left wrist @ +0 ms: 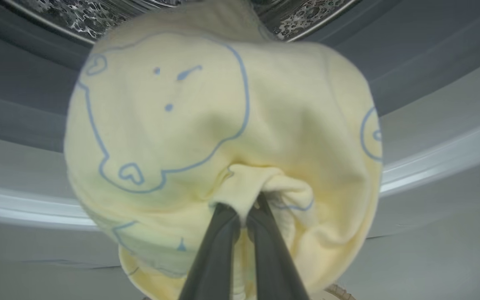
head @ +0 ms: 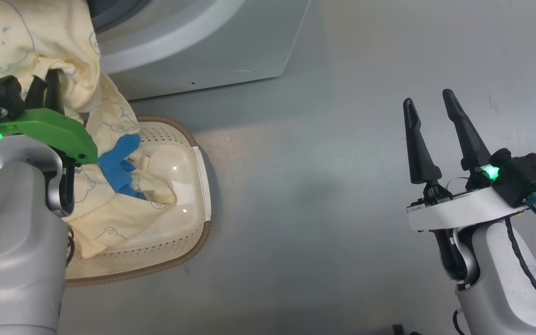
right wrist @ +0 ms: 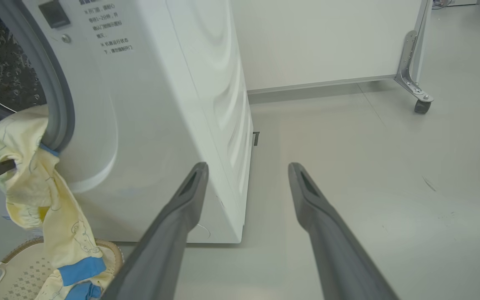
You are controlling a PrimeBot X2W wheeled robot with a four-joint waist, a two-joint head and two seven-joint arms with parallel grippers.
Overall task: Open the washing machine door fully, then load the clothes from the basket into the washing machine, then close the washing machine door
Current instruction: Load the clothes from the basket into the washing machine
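Note:
My left gripper (left wrist: 244, 205) is shut on a bunched fold of the cream-yellow clothes (left wrist: 223, 125), holding it up at the washing machine's (right wrist: 161, 104) open mouth, against the grey gasket (right wrist: 58, 108) below the steel drum (left wrist: 56, 12). The garment hangs down from the mouth, its blue cuff (head: 119, 163) trailing into the basket (head: 200, 186) on the floor in front of the machine. More cream fabric lies in the basket. My right gripper (head: 428, 97) hovers open and empty over bare floor to the right. The washing machine door is out of view.
The washer's right front corner (head: 291, 60) stands just beyond the basket. A white panel on a castor wheel (right wrist: 421, 106) stands at the far right behind the machine. Grey floor (head: 342, 209) stretches between the basket and my right arm.

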